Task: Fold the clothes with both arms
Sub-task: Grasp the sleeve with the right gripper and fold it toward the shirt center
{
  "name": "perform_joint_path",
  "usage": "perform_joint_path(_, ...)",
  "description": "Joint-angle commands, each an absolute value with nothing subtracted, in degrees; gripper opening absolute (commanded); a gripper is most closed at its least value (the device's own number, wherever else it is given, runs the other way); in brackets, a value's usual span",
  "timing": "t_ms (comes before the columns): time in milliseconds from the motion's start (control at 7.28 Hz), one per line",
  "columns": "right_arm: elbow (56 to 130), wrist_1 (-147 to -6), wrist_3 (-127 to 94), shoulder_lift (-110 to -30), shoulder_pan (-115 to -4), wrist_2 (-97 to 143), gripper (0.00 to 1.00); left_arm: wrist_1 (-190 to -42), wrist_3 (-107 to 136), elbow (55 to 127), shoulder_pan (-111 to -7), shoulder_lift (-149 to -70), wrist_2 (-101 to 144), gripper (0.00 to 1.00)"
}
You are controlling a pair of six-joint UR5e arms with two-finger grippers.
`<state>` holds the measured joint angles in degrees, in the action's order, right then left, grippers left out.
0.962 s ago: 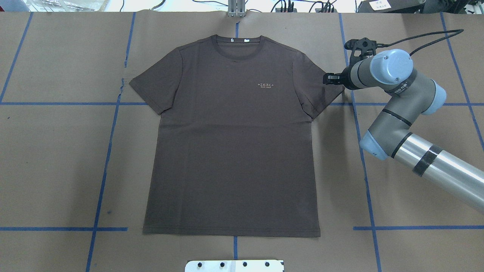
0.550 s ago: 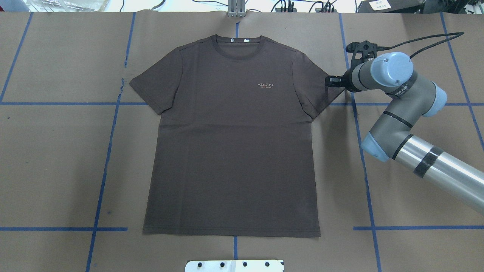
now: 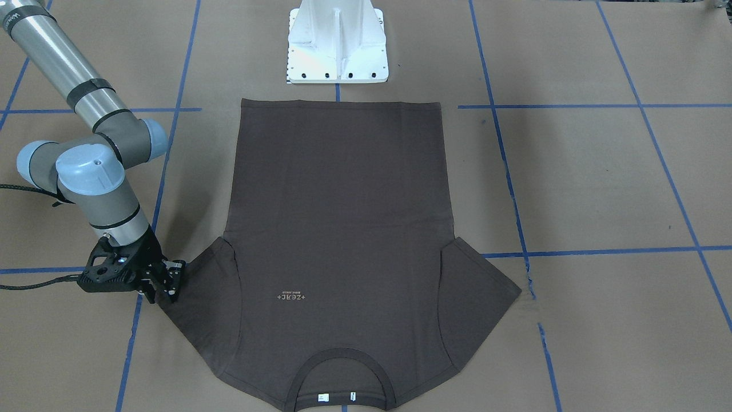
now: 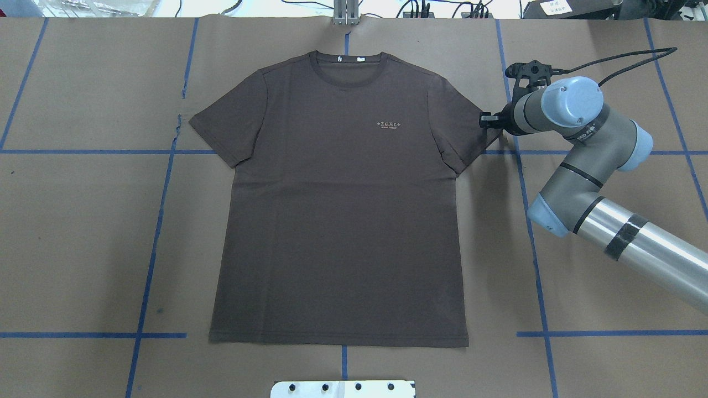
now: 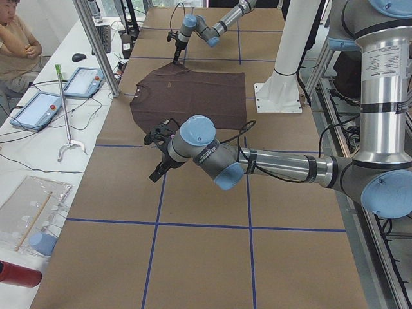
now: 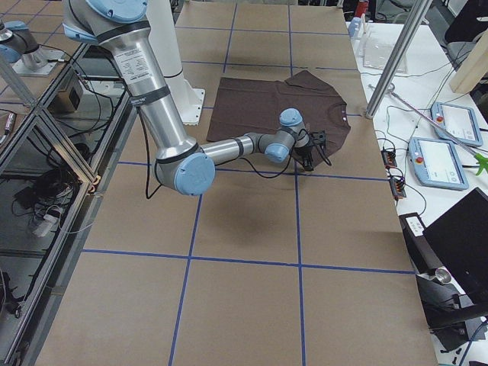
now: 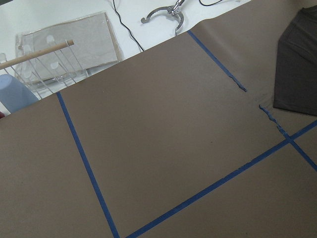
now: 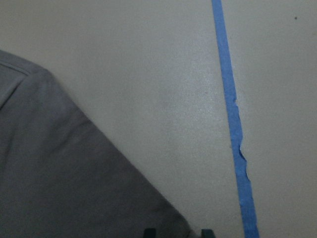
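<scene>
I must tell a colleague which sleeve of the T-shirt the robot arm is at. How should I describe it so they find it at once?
On the paper-covered table with blue tape lines, a dark brown T-shirt lies flat. Look at the sleeve on the side of the small chest logo. Unlike the other sleeve, its tip has the right gripper at it.

The silver-grey, blue-capped right arm (image 4: 636,243) enters the overhead view from four o'clock. Its black two-finger right gripper (image 4: 484,120) points toward nine o'clock, jaws slightly apart. The left arm (image 5: 283,166) stretches level, with the left gripper (image 5: 156,174) angled down, jaw state unclear.
</scene>
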<state>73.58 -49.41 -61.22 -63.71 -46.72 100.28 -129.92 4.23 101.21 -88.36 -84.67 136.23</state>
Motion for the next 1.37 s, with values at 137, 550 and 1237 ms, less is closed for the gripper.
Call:
perform_joint_path(137, 76.4, -55.7, -61.6, -60.5, -46.9, 100.5, 0.00, -129.9, 4.2, 101.2, -88.4, -84.6, 136.2, 1.00)
perform_joint_path(550, 79.1, -70.3, -70.1, -50.0, -42.5, 93.9, 0.00, -130.0, 4.2, 101.3, -88.4, -84.6, 136.3, 1.00)
perform_joint_path(1237, 70.2, -69.6, -72.2, -42.4, -39.5, 90.1, 0.05, -130.0, 4.2, 101.3, -88.4, -84.6, 136.3, 1.00)
